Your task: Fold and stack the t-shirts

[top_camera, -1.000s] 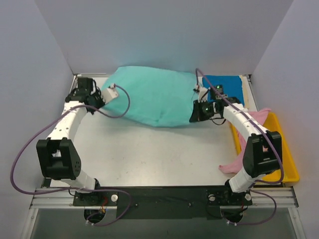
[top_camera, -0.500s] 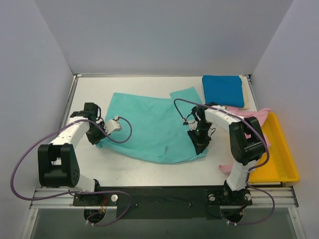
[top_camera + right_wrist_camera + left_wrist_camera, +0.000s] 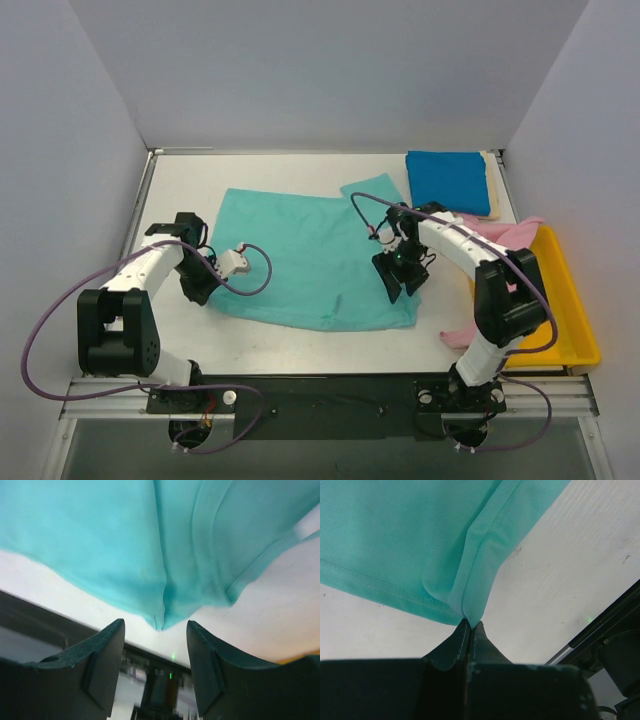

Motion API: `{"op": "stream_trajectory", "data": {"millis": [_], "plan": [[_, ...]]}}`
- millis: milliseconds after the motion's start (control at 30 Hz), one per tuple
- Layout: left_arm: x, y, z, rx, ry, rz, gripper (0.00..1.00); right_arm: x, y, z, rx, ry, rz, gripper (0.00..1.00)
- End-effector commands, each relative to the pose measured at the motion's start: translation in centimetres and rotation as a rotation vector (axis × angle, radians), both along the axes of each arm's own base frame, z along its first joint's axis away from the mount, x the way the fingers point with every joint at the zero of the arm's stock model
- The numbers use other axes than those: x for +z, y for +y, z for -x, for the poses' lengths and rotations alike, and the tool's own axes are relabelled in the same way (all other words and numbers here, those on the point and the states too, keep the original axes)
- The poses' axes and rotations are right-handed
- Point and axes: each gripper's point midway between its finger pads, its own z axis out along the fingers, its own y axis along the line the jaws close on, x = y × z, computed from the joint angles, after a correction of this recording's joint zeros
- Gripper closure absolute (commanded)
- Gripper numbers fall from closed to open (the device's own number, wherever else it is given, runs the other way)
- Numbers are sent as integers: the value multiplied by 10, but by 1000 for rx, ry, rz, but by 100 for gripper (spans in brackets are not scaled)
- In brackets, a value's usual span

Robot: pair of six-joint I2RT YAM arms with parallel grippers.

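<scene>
The teal-green t-shirt [image 3: 310,260] lies spread on the table's middle. My left gripper [image 3: 203,292] is shut on its near left corner [image 3: 470,605], low at the table. My right gripper [image 3: 400,285] is open above the shirt's near right corner [image 3: 165,612], which lies on the table beyond the fingers. The deep blue t-shirt [image 3: 448,181] lies folded at the back right on top of the cream one [image 3: 490,190]. The pink t-shirt [image 3: 500,240] lies rumpled at the right, partly over the tray.
A yellow plastic tray [image 3: 570,310] stands along the table's right edge. Grey walls close in the left, back and right. The black rail with the arm bases [image 3: 330,395] runs along the near edge.
Both arms pulled the teal shirt from the back toward the near side and laid it out flat. The right gripper has opened and let go of the corner.
</scene>
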Motion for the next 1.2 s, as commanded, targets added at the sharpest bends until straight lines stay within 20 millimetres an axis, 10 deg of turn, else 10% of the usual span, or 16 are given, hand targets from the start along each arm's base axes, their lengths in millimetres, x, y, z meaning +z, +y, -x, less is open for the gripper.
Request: {"op": "stream_trajectory", "data": {"millis": [0, 167, 600, 767, 900, 1167], "plan": [[7, -7, 2, -21, -15, 39, 100, 32, 52, -66, -29, -352, -294, 55], [9, -3, -1, -27, -29, 19, 100, 14, 71, -108, -63, -386, -357, 62], [13, -4, -1, -6, -40, 20, 100, -28, 73, -88, -19, -250, -296, 63], [13, -4, -3, -9, -45, 16, 100, -32, 69, -78, -16, -228, -285, 79], [17, -3, -6, -8, -57, 9, 100, -23, 64, -83, -19, -260, -269, 99], [35, -5, -33, 34, -145, 3, 100, 36, 38, -96, -119, -408, -345, 100]]}}
